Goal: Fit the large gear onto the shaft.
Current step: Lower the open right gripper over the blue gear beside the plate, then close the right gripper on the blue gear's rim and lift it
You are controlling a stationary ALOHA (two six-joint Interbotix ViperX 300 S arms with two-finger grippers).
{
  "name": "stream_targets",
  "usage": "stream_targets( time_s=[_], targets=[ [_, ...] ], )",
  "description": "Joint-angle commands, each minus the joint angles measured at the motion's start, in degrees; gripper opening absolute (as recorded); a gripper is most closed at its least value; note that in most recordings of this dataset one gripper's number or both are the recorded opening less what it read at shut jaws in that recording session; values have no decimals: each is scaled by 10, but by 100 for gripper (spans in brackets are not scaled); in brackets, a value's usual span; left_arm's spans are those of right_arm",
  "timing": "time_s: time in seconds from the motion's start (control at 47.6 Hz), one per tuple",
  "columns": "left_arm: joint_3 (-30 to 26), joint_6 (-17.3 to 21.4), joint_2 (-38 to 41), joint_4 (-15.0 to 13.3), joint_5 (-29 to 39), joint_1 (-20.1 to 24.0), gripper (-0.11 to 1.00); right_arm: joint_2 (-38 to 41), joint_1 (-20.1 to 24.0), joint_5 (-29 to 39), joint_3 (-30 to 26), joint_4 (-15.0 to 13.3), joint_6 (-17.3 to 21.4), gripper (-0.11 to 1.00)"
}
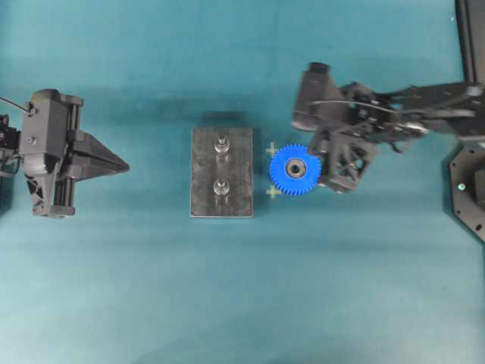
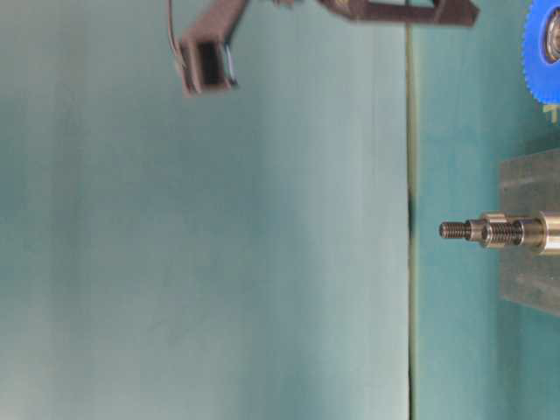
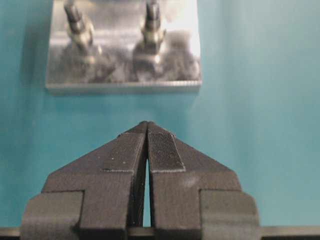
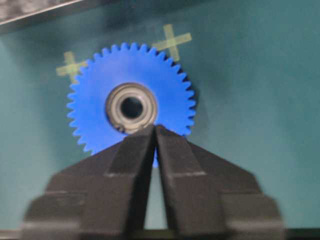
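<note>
The large gear [image 1: 295, 169] lies flat on the desk [image 1: 151, 303] just beside the plate's [image 1: 221, 173] right edge, between 2 tape crosses. The right gripper [image 4: 155, 131], tips nearly together, hovers over its near rim. The left gripper [image 3: 148, 126], closed, sits well apart from it.

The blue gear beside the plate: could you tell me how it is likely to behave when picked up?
The blue gear looks like moulded plastic, so probably stiff and light. It lies flat on the mat, so it should slide rather than roll. Its toothed rim may give the right gripper some purchase, though smooth plastic could slip.
</note>
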Motion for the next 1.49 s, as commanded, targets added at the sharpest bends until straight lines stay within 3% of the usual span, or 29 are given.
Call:
stream_targets(
  time_s=[0.0,0.147,0.231,0.315,1.469],
  targets=[
    [-2,1,-9,1,4,1,0,10,-4,13,-27,0,-5,33],
    [10,-1,-24,2,4,1,0,33,-6,40,-51,-1,-14,77],
    [20,-3,-32,2,4,1,0,47,-10,43,-62,-1,-16,92],
    [31,-3,-46,2,4,2,0,58,-11,47,-68,-1,-16,87],
    [49,-5,-81,2,34,1,0,142,-14,51,-84,-4,-15,89]
  ],
)
